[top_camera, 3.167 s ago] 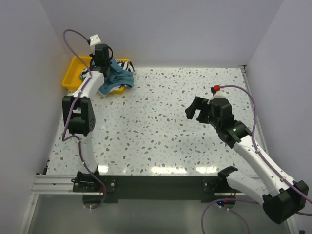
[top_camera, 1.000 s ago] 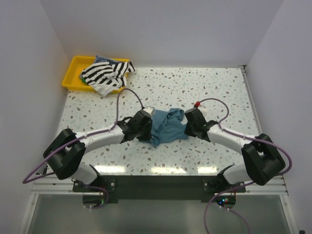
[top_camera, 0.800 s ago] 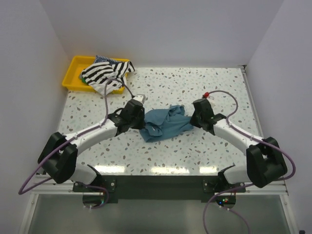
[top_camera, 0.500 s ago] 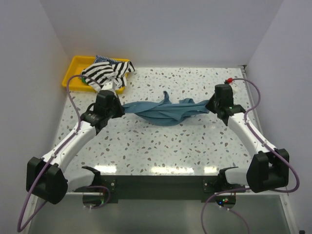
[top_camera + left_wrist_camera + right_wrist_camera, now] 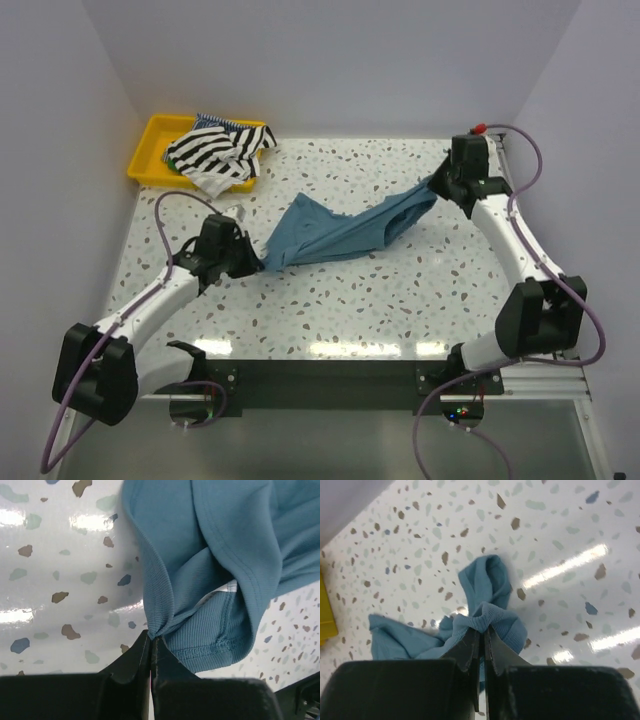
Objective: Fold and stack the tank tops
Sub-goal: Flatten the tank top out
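Left wrist view: the left pincer (image 5: 150, 647) is clamped tight on the teal top (image 5: 210, 555) at its hem. The right pincer (image 5: 481, 632) nips its other end, stretching it across the bench (image 5: 400, 290) toward the far right corner. Nothing is folded yet, and the striped top (image 5: 218, 152) lies in the yellow tray (image 5: 148, 155).

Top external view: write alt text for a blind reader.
Two arms hold a teal-blue tank top stretched between them over a speckled table, left gripper shut on its near end, right gripper on its far end. A black-and-white striped top lies in a yellow tray at far left.
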Motion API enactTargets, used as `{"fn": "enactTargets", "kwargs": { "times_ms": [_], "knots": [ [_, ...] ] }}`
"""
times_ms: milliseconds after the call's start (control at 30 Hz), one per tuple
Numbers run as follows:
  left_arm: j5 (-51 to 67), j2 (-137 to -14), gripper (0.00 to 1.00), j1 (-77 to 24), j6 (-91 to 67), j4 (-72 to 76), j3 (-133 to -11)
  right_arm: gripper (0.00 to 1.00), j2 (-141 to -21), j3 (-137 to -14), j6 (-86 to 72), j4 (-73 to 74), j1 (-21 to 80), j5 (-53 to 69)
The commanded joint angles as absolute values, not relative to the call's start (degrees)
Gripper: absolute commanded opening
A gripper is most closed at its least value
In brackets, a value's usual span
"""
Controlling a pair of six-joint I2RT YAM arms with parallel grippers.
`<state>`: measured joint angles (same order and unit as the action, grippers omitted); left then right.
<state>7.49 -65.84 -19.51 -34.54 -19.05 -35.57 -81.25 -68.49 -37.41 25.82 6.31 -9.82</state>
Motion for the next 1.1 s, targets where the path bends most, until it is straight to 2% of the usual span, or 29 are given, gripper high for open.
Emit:
{"fn": "enactTargets", "kwargs": {
  "times_ms": [0,100,133,233,333,400,500,633,667,733,767,833,867,967,1067],
  "knots": [
    [8.88,-63.71,0.0,-18.72,-35.42,-16.44,-43.99,0.0,-87.78,-82.58,-35.77,26.0,5.62,-6.34],
    [9.32,-65.21,0.0,-17.84,-35.42,-17.49,-53.3,0.0,-94.9,-96.2,-35.51,27.42,5.63,-2.3],
    [9.14,-65.56,0.0,-17.41,-35.25,-18.45,-55.44,0.0,-96.92,-104.07,-34.72,29.86,5.63,-0.98],
    [7.21,-63.82,0.0,-17.05,-34.54,-20.29,-62.82,0.0,-101.51,-115.7,-33.23,32.33,5.71,2.37],
    [9.13,-58.81,0.0,-17.22,-36.03,-19.34,-63.38,0.0,-102.39,-121.71,-31.82,34.88,5.63,2.11],
    [12.56,-55.92,0.0,-18.45,-39.7,-16.88,-57.7,0.0,-102.04,-121.99,-30.94,36.73,5.63,0.19],
    [9.68,-55.98,0.0,-28.0,-43.57,-13.37,-47.43,0.0,-100.56,-116.65,-29.36,39.9,4.75,-3.68],
    [9.05,-60.46,0.0,-43.64,-50.79,-1.37,-34.3,0.01,-99.14,-98.93,-29.18,37.54,0.89,-4.92],
    [9.23,-61.86,0.11,-45.42,-51.41,1.12,-32.97,0.1,-99.66,-96.96,-29.35,37.36,0.1,-4.75],
    [9.14,-65.47,0.27,-47.8,-50.98,1.76,-32.25,0.24,-101.24,-93.88,-28.74,37.35,-2.37,-4.48],
    [8.71,-66.0,0.39,-47.9,-50.45,1.58,-33.21,0.36,-101.51,-93.35,-28.48,37.44,-2.55,-4.22],
    [7.04,-65.48,0.5,-47.9,-48.35,0.1,-34.88,0.48,-100.21,-90.9,-28.21,36.48,-2.37,-3.7],
    [4.42,-65.13,0.55,-47.9,-47.47,-2.61,-36.11,0.57,-99.24,-89.57,-28.39,35.69,-2.29,-3.52],
    [-3.5,-65.48,0.57,-47.11,-44.3,-9.74,-43.74,0.64,-94.86,-85.44,-28.04,34.63,-0.44,-6.4],
    [-7.9,-68.19,0.56,-42.9,-41.41,-13.18,-47.01,0.64,-89.77,-79.12,-29.18,33.06,4.63,-4.24]
  ]
}}
